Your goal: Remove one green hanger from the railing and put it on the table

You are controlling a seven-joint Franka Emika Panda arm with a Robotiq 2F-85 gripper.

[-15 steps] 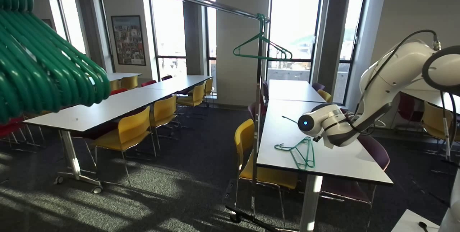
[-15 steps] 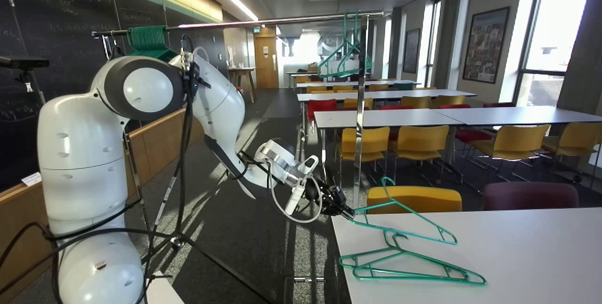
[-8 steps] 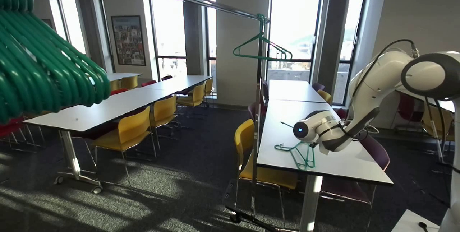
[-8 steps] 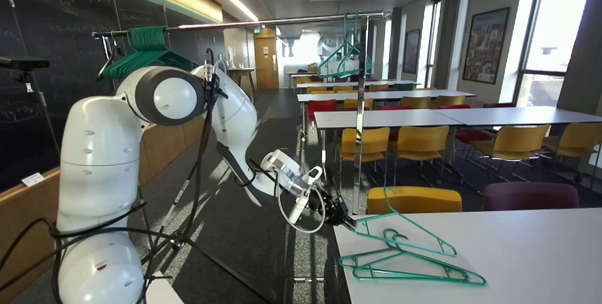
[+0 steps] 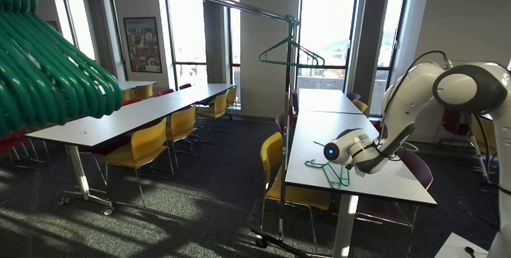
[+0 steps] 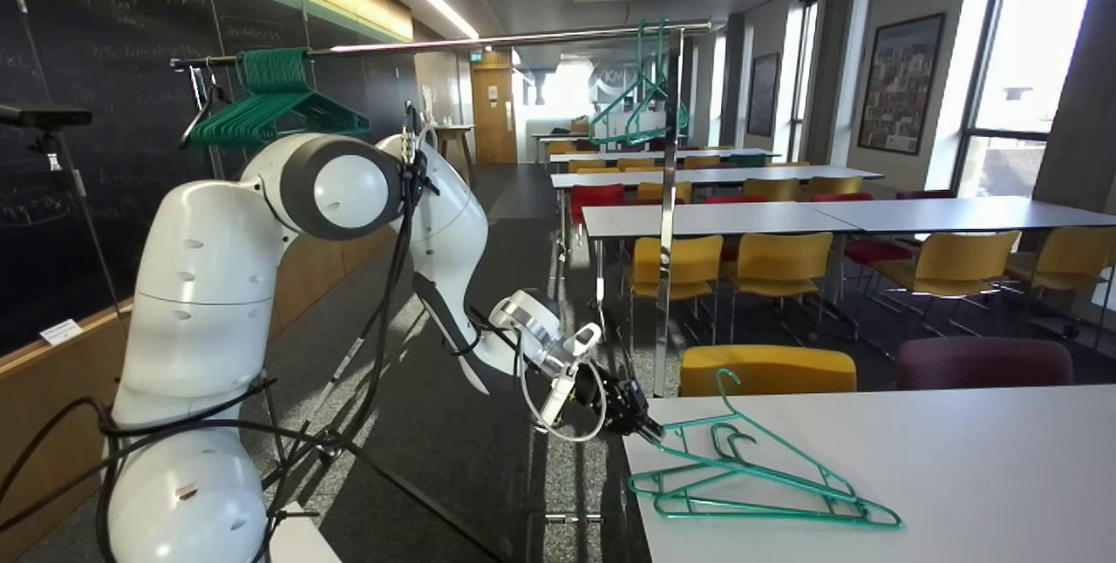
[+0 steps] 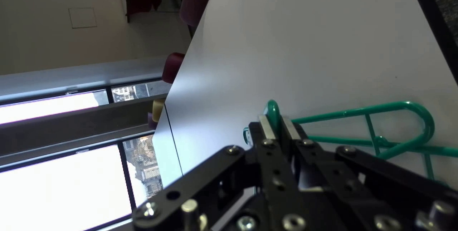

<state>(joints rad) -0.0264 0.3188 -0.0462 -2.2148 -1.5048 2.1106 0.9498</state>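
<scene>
My gripper [image 6: 654,434] is low over the near end of the white table [image 6: 985,458], shut on one corner of a green hanger [image 6: 789,447]. In the wrist view, that hanger's rounded end [image 7: 273,111] shows between the fingertips [image 7: 281,127]. The held hanger is tilted, hook up, over other green hangers lying on the table [image 6: 767,514]; I cannot tell if it touches them. In the other picture from outside, an exterior view, the fingers are hidden behind the wrist. The railing [image 6: 488,42] carries a few green hangers [image 6: 641,97] near its upright.
A dense bunch of green hangers [image 6: 270,101] hangs at the railing's far end. The slim upright [image 6: 667,232] stands close beside the gripper and table. A yellow chair [image 6: 767,369] and a purple chair [image 6: 983,374] stand along the table's edge.
The arm has moved down and a little over the table, still holding the hanger. The held hanger has sunk and now overlaps the lying hangers in view.
</scene>
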